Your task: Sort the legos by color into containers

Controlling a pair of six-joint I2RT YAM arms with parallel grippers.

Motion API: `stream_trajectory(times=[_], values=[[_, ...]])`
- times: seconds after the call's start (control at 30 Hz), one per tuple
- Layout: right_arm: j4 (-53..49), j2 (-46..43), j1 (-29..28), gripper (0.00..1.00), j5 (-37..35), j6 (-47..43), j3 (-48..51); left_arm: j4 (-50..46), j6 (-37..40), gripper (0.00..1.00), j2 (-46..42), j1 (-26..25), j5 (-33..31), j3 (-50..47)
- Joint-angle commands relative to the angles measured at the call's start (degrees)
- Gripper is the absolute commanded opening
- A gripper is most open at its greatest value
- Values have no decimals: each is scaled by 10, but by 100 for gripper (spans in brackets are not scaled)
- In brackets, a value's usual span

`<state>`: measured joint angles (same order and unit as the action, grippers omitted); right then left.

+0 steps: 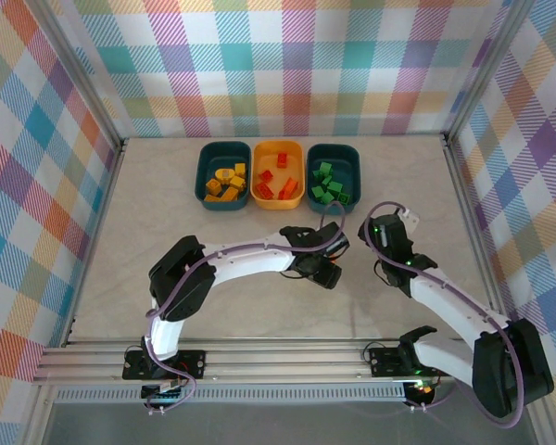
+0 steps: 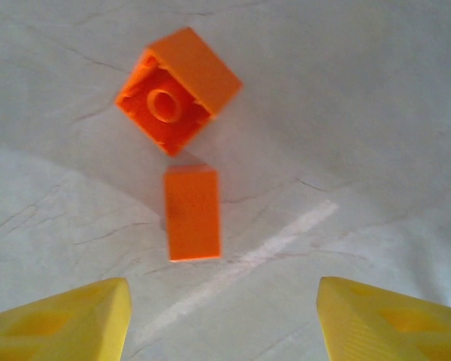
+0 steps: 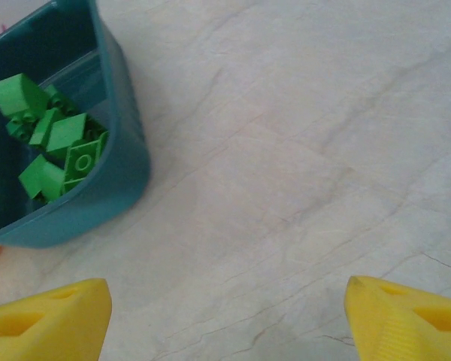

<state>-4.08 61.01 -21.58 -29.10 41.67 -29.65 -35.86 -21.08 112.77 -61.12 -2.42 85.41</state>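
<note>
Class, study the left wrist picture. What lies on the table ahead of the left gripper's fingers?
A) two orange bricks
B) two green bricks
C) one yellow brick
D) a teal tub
A: a square orange brick and an oblong orange brick lie loose on the table ahead of the left gripper, whose fingers stand apart with nothing between them.
</note>
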Motion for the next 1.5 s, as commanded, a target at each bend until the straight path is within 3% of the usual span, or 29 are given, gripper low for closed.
stream_trajectory(times=[0.0, 0.5, 0.67, 0.77, 0.9, 1.03, 1.13, 1.3, 1.47], values=[[-8, -6, 15, 81, 28, 28, 10, -15, 43, 66, 14, -5, 8, 28], [14, -6, 17, 81, 52, 23, 16, -28, 39, 45, 72, -4, -48, 65], [15, -10, 17, 81, 54, 20, 19, -17, 40, 28, 87, -3, -51, 67], [16, -16, 17, 81, 52, 19, 20, -26, 42, 19, 72, -3, -54, 72], [20, -17, 17, 81, 54, 17, 21, -40, 62, 17, -1, 9, -75, 72], [31, -4, 17, 81, 74, 13, 19, -61, 73, 17, -46, 80, -115, 84], [39, 19, 17, 81, 100, 9, 11, -69, 52, 19, -30, 176, -73, 124], [40, 59, 17, 80, 127, 5, -6, -118, 24, 23, 112, 289, -22, 282], [45, 61, 17, 80, 154, -18, -11, -169, 25, 27, 224, 328, -14, 442]])
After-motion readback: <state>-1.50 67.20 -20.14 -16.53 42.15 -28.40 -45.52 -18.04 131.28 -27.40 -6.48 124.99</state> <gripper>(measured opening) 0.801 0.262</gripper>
